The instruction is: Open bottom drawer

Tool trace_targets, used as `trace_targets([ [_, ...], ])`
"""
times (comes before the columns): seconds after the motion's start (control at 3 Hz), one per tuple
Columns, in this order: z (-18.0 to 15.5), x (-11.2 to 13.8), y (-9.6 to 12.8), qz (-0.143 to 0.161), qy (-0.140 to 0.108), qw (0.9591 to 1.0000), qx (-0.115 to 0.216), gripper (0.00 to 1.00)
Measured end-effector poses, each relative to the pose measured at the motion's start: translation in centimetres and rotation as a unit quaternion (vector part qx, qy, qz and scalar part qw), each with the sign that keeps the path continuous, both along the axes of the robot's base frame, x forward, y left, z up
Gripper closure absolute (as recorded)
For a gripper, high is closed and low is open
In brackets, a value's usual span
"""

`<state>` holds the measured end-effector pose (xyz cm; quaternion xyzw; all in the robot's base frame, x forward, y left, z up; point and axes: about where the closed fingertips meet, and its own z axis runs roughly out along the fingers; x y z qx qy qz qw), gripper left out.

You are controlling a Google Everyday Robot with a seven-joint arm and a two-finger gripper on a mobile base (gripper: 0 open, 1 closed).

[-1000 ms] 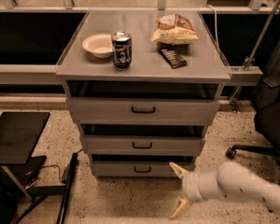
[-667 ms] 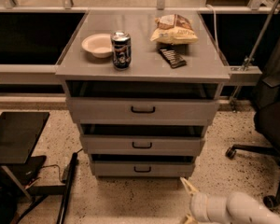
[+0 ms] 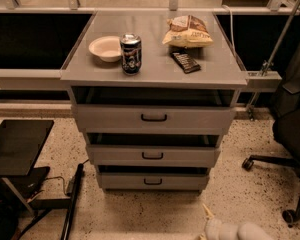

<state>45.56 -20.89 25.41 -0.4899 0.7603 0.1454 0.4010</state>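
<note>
Pincer (image 3: 210, 223) is sitting low at the near edge, right of centre, down by the floor; it is apart. The bottom drawer (image 3: 125, 181) is lying farther off and to the pincer's left, lowest in the stack, its black bar handle (image 3: 152, 181) running left to right. I am counting three drawers. The table (image 3: 155, 59) is carrying one bowl (image 3: 105, 48), one can (image 3: 131, 53), one chip bag (image 3: 188, 31) and one chocolate bar (image 3: 185, 62).
</note>
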Motion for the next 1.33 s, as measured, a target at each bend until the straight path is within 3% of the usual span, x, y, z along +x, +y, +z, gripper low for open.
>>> trace_targets([
  [0.33, -10.8, 0.8, 4.3, 0.017, 0.061, 0.997, 0.043, 0.0],
  [0.67, -10.7, 0.8, 4.2, 0.016, 0.061, 0.9971, 0.043, 0.0],
  [1.0, -8.3, 3.9, 5.9, 0.034, 0.018, 0.9982, 0.047, 0.0],
  [1.33, -4.3, 8.3, 9.2, 0.055, -0.033, 0.9966, 0.052, 0.0],
])
